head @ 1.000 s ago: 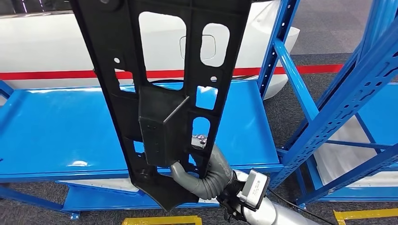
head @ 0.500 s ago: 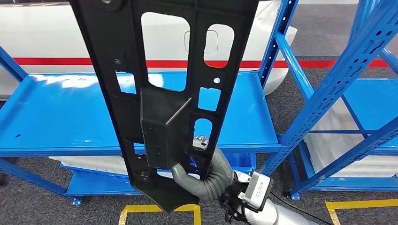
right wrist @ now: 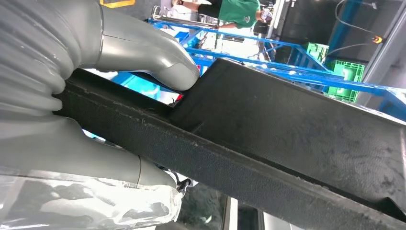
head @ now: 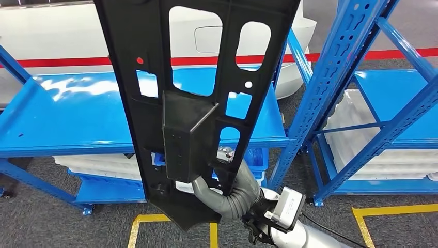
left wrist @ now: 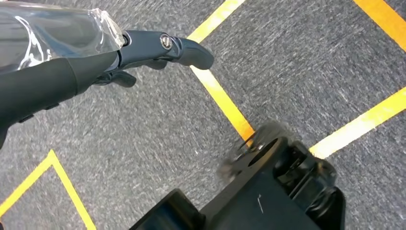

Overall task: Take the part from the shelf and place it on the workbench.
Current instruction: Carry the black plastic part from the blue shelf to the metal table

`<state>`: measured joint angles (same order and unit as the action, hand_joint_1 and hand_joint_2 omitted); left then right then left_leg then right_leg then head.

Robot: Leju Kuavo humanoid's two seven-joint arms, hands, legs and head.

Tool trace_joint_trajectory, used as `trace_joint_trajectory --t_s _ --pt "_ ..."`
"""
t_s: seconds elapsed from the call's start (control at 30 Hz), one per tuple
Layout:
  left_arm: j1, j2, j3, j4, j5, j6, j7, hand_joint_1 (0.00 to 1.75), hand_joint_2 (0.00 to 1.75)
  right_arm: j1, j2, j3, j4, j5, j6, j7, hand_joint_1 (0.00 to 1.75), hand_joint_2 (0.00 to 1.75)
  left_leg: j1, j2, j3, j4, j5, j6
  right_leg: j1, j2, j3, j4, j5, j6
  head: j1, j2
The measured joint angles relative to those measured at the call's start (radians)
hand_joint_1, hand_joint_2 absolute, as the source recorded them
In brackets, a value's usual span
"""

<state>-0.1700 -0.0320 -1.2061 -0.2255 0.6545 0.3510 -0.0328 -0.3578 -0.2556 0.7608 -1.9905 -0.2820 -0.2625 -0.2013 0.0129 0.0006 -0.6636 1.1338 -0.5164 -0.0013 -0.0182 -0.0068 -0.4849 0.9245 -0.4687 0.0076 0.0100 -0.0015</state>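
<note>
The part (head: 191,93) is a long black plastic panel with several cutouts and a boxy block at its middle. It stands upright in front of me in the head view, reaching past the top edge. My right hand (head: 227,194) grips its lower end from below, grey thumb wrapped onto the block. In the right wrist view the thumb (right wrist: 143,52) presses on the part (right wrist: 287,129) and the palm clamps its edge. My left hand (left wrist: 95,57) hangs over the grey carpet, dark fingers (left wrist: 186,50) stretched out and holding nothing.
A blue shelf (head: 67,129) stands ahead, bare on top, with white trays (head: 93,165) below. A second blue rack (head: 330,88) with white trays (head: 372,150) is on the right. A white car body (head: 62,36) lies behind. Yellow lines (head: 392,209) mark the floor. A person (right wrist: 234,9) stands far off.
The whole view has shifted: the shelves have slid up and left and more floor shows, so the camera has moved. The part stays in my right hand's grip.
</note>
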Motion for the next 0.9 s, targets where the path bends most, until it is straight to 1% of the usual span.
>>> trace_joint_trajectory --t_s 0.03,0.07,0.1,0.13,0.17,0.2,0.23,0.27,0.3,0.33,0.37,0.4,0.43,0.47,0.5,0.53,0.57,0.6,0.63,0.67,0.7,0.73,0.77,0.8,0.83,0.87,0.9 --pt "-0.002 0.0 0.002 0.0 0.0 0.0 0.0 0.0 1.75 0.0 0.0 0.0 0.0 -0.001 0.0 0.0 1.75 1.75 0.0 0.0 -0.012 0.071 -0.033 -0.002 0.002 -0.001 -0.014 0.0 0.011 -0.001 0.0 0.0" --pt "-0.002 0.0 0.003 0.0 0.0 0.0 0.0 0.0 1.75 0.001 0.0 0.0 0.0 -0.002 0.0 0.0 1.75 1.75 0.0 0.0 -0.012 0.117 -0.04 -0.003 0.004 -0.002 -0.027 0.001 0.021 -0.001 0.0 0.0" --pt "-0.002 0.0 0.004 0.0 0.0 -0.001 0.0 0.0 1.75 0.001 0.0 0.0 0.0 -0.002 0.0 0.0 1.75 1.75 0.0 0.0 0.002 0.132 -0.024 -0.002 0.005 -0.002 -0.04 0.003 0.031 -0.001 0.0 0.0" --pt "0.0 0.0 0.004 0.0 0.001 -0.001 0.0 0.0 1.75 0.001 0.0 0.0 0.0 -0.004 0.0 -0.001 1.75 1.75 0.0 0.0 0.033 0.105 0.007 0.001 0.006 -0.001 -0.053 0.004 0.039 0.0 0.0 0.0" --pt "0.002 0.0 0.004 0.0 0.001 -0.002 0.0 0.0 1.75 0.001 0.0 0.0 0.0 -0.006 0.0 -0.001 1.75 1.75 0.0 0.0 0.079 0.046 0.037 0.004 0.007 0.001 -0.064 0.005 0.046 0.003 0.0 0.0" --pt "0.005 0.0 0.004 0.0 0.001 -0.003 -0.001 0.0 1.75 0.001 0.0 -0.001 -0.001 -0.008 0.0 -0.002 1.75 1.75 -0.001 0.0 0.135 -0.035 0.051 0.009 0.009 0.002 -0.073 0.006 0.053 0.006 0.0 0.0" --pt "0.007 0.0 0.004 0.0 0.001 -0.003 -0.002 0.0 1.75 0.001 0.0 -0.002 -0.002 -0.01 0.0 -0.002 1.75 1.75 -0.003 0.0 0.189 -0.121 0.049 0.015 0.011 0.003 -0.08 0.007 0.059 0.01 0.0 0.0" --pt "0.008 0.0 0.004 0.0 0.0 -0.004 -0.004 0.0 1.75 0.001 0.0 -0.003 -0.003 -0.011 0.0 -0.003 1.75 1.75 -0.006 -0.001 0.226 -0.186 0.038 0.021 0.013 0.003 -0.085 0.008 0.067 0.015 0.0 0.0" --pt "0.009 0.0 0.004 0.0 0.0 -0.003 -0.005 0.0 1.75 0.0 0.0 -0.004 -0.003 -0.012 0.0 -0.003 1.75 1.75 -0.009 -0.001 0.245 -0.226 0.026 0.027 0.014 0.001 -0.09 0.009 0.075 0.02 0.001 0.0" --pt "0.011 0.0 0.004 0.0 0.0 -0.002 -0.005 0.0 1.75 0.0 0.0 -0.005 -0.004 -0.014 0.0 -0.004 1.75 1.75 -0.01 -0.002 0.247 -0.244 0.024 0.034 0.014 0.0 -0.094 0.009 0.082 0.025 0.001 0.0" --pt "0.013 -0.001 0.004 0.0 -0.001 -0.002 -0.006 0.0 1.75 0.0 0.0 -0.006 -0.004 -0.016 0.0 -0.004 1.75 1.75 -0.01 -0.002 0.24 -0.245 0.028 0.04 0.013 0.0 -0.099 0.011 0.084 0.03 0.001 0.0" --pt "0.017 -0.001 0.004 0.0 -0.001 -0.001 -0.006 0.0 1.75 0.001 0.0 -0.007 -0.005 -0.019 0.0 -0.004 1.75 1.75 -0.009 -0.003 0.234 -0.245 0.035 0.048 0.011 0.0 -0.107 0.023 0.075 0.034 0.001 0.0" --pt "0.019 -0.001 0.004 0.0 -0.001 -0.001 -0.006 0.0 1.75 0.001 0.0 -0.008 -0.005 -0.021 0.0 -0.004 1.75 1.75 -0.007 -0.003 0.227 -0.246 0.043 0.056 0.01 0.0 -0.122 0.058 0.048 0.037 0.001 0.0" --pt "0.021 -0.001 0.004 0.0 -0.001 -0.001 -0.006 0.0 1.75 0.001 0.0 -0.01 -0.005 -0.022 0.0 -0.004 1.75 1.75 -0.008 -0.004 0.221 -0.246 0.051 0.062 0.009 0.001 -0.146 0.116 0.009 0.039 0.002 0.0" --pt "0.021 -0.001 0.004 0.0 -0.001 -0.001 -0.006 0.0 1.75 0.001 0.0 -0.011 -0.005 -0.022 0.0 -0.004 1.75 1.75 -0.009 -0.007 0.213 -0.245 0.058 0.066 0.009 0.001 -0.176 0.192 -0.034 0.041 0.002 0.0" --pt "0.022 -0.001 0.004 0.0 -0.002 -0.001 -0.006 0.0 1.75 0.002 0.0 -0.012 -0.005 -0.023 0.0 -0.004 1.75 1.75 -0.011 -0.01 0.205 -0.245 0.064 0.069 0.008 0.001 -0.204 0.269 -0.071 0.042 0.002 0.0" --pt "0.024 -0.001 0.004 0.0 -0.002 -0.001 -0.006 0.0 1.75 0.004 0.0 -0.013 -0.005 -0.023 0.0 -0.004 1.75 1.75 -0.013 -0.015 0.199 -0.244 0.068 0.069 0.008 0.001 -0.22 0.32 -0.09 0.043 0.002 0.0" --pt "0.025 -0.001 0.004 0.0 -0.002 -0.001 -0.006 0.0 1.75 0.005 0.0 -0.013 -0.005 -0.024 0.0 -0.004 1.75 1.75 -0.015 -0.022 0.194 -0.243 0.072 0.069 0.008 0.002 -0.216 0.332 -0.089 0.042 0.002 0.0" --pt "0.025 -0.001 0.004 0.0 -0.002 -0.001 -0.006 0.0 1.75 0.007 -0.001 -0.013 -0.005 -0.024 0.0 -0.004 1.75 1.75 -0.017 -0.03 0.192 -0.242 0.075 0.069 0.009 0.005 -0.191 0.3 -0.069 0.039 0.002 0.0" --pt "0.025 -0.001 0.004 0.0 -0.002 -0.001 -0.006 0.0 1.75 0.007 -0.001 -0.013 -0.005 -0.024 0.001 -0.004 1.75 1.75 -0.019 -0.039 0.192 -0.24 0.076 0.068 0.01 0.013 -0.146 0.229 -0.035 0.033 0.002 0.0" --pt "0.024 -0.002 0.004 0.0 -0.002 -0.001 -0.006 0.0 1.75 0.007 -0.001 -0.014 -0.005 -0.024 0.001 -0.004 1.75 1.75 -0.02 -0.048 0.192 -0.238 0.077 0.067 0.011 0.033 -0.097 0.147 -0.005 0.025 0.002 0.0" --pt "0.023 -0.003 0.004 0.0 -0.002 -0.001 -0.006 0.0 1.75 0.008 -0.001 -0.014 -0.005 -0.024 0.002 -0.004 1.75 1.75 -0.021 -0.056 0.189 -0.236 0.078 0.065 0.011 0.052 -0.061 0.078 0.017 0.018 0.001 0.0" --pt "0.022 -0.004 0.004 0.0 -0.002 -0.001 -0.006 0.0 1.75 0.008 -0.001 -0.014 -0.006 -0.024 0.003 -0.005 1.75 1.75 -0.021 -0.063 0.183 -0.232 0.08 0.061 0.013 0.067 -0.039 0.034 0.029 0.012 0.001 0.0" --pt "0.021 -0.006 0.004 0.0 -0.002 -0.001 -0.006 0.0 1.75 0.008 -0.001 -0.015 -0.006 -0.025 0.004 -0.005 1.75 1.75 -0.019 -0.071 0.175 -0.23 0.083 0.056 0.014 0.073 -0.033 0.017 0.029 0.009 0.0 0.0" --pt "0.02 -0.006 0.004 0.0 -0.002 -0.001 -0.006 0.0 1.75 0.008 -0.002 -0.015 -0.007 -0.025 0.004 -0.005 1.75 1.75 -0.018 -0.079 0.167 -0.228 0.087 0.049 0.015 0.066 -0.035 0.012 0.03 0.008 0.001 0.0" --pt "0.02 -0.005 0.004 0.0 -0.002 -0.001 -0.006 0.0 1.75 0.007 -0.002 -0.015 -0.008 -0.025 0.005 -0.005 1.75 1.75 -0.017 -0.085 0.159 -0.226 0.088 0.044 0.012 0.054 -0.036 0.005 0.031 0.006 0.002 0.0" --pt "0.02 -0.005 0.005 0.0 -0.002 -0.001 -0.006 0.0 1.75 0.006 -0.002 -0.015 -0.009 -0.025 0.006 -0.005 1.75 1.75 -0.018 -0.082 0.15 -0.217 0.082 0.039 0.009 0.042 -0.035 -0.001 0.032 0.004 0.001 0.0"
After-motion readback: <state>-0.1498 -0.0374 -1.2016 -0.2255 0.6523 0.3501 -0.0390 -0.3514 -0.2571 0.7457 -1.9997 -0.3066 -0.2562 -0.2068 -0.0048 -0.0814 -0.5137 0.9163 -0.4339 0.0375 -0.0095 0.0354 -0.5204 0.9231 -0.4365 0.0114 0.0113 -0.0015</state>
